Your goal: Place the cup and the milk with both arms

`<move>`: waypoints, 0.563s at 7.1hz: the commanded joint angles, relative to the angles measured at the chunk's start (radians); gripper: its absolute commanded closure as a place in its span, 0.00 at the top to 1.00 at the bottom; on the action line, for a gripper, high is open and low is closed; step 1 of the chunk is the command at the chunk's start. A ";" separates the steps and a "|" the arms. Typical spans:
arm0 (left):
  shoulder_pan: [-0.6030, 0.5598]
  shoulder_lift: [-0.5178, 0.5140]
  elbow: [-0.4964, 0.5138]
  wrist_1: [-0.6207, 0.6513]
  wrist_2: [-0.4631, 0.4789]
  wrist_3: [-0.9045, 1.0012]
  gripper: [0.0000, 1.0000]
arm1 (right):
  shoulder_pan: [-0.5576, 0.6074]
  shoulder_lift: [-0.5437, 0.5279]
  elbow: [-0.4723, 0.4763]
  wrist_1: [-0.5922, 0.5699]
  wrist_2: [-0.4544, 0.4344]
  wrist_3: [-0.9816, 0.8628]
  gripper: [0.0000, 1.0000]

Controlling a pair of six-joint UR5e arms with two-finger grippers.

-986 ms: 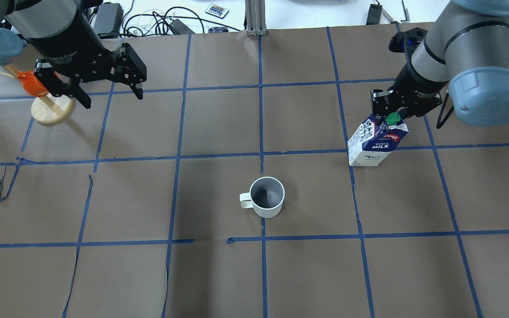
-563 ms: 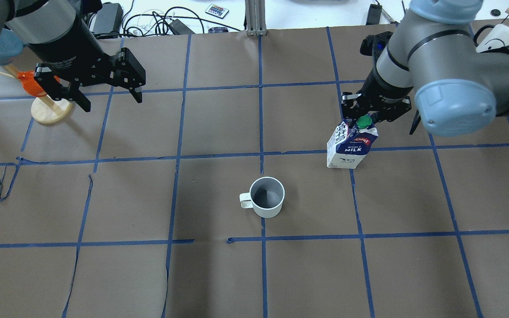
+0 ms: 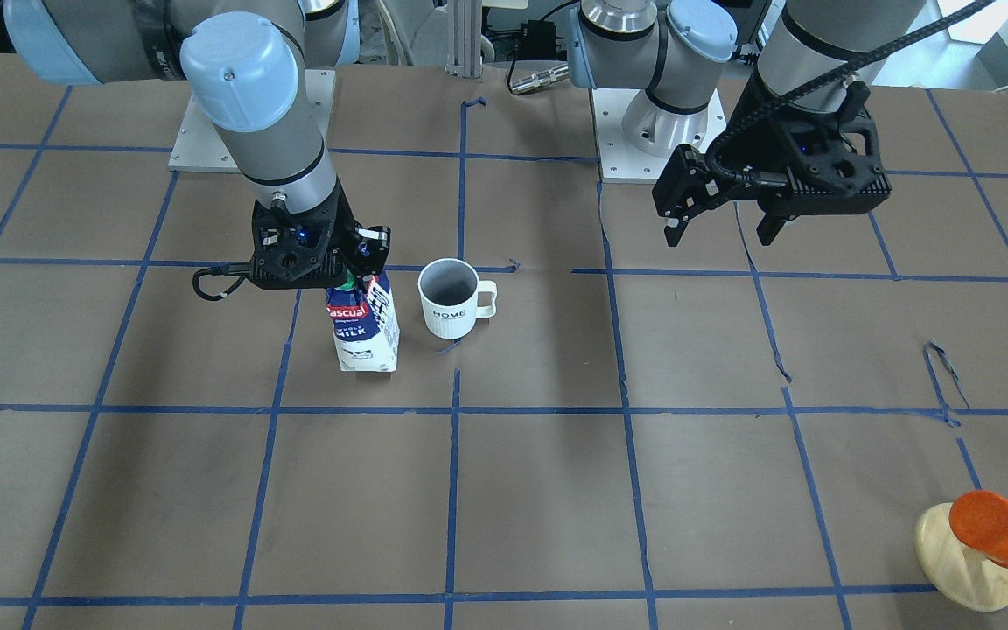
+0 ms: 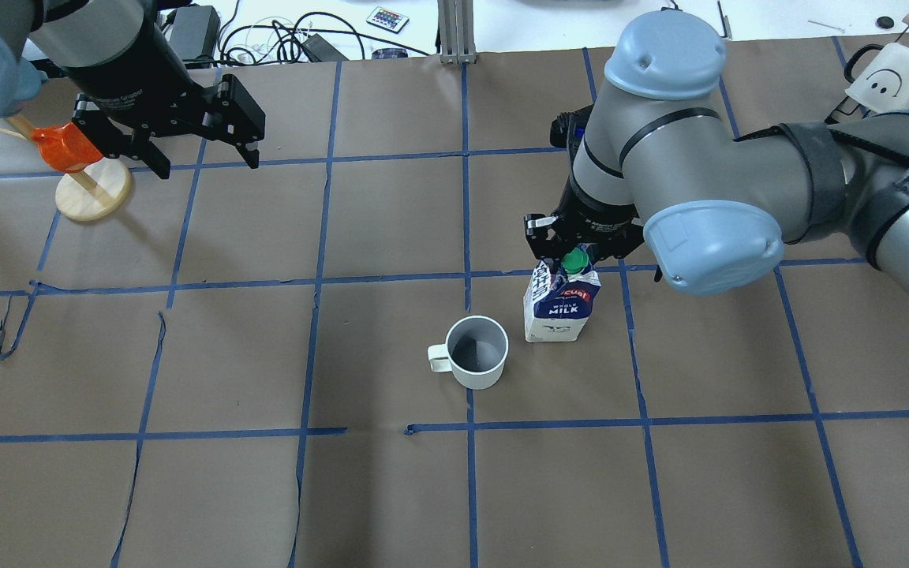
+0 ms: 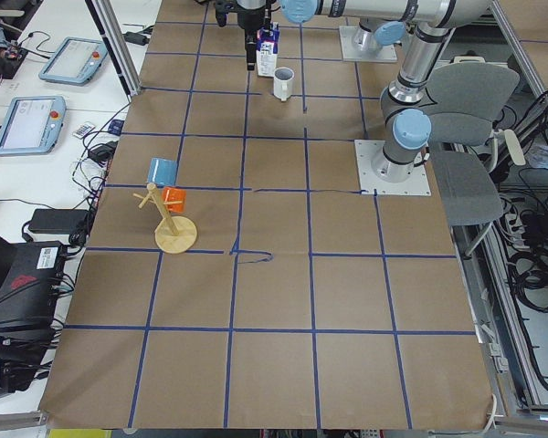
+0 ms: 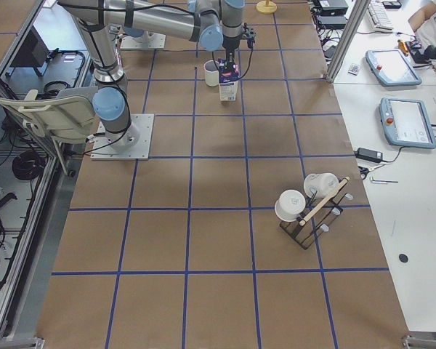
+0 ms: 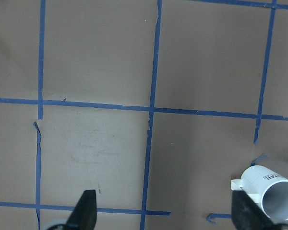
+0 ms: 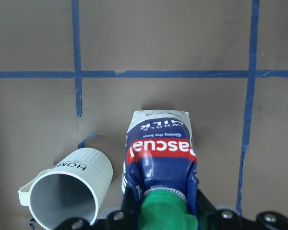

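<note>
the right gripper (image 4: 573, 254) is clamped on the peaked top of the milk (image 4: 555, 309), so the carton stays straight and upright. it holds the milk just beside the cup (image 4: 478, 356), on the robot's right of it, with a narrow gap between them. that looks like the spot meant for setting it down. the cup stands upright on the brown table (image 4: 391, 489) near its middle, with its handle turned away from the carton. the left gripper (image 4: 208, 164) hangs spread wide and empty, well apart from both, high above the table, likely to keep clear. where the fingers meet the carton is hidden under the gripper's body. whether the carton's base touches the table cannot be told.
</note>
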 commanded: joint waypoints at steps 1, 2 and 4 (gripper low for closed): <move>-0.001 0.002 -0.005 0.001 0.000 0.001 1.00 | 0.045 -0.003 0.013 -0.003 0.004 0.033 0.33; -0.001 0.003 -0.005 0.001 0.000 0.001 1.00 | 0.061 0.002 0.016 -0.003 0.004 0.045 0.34; 0.001 0.003 -0.004 0.001 0.000 0.001 1.00 | 0.059 0.003 0.016 -0.004 -0.012 0.041 0.97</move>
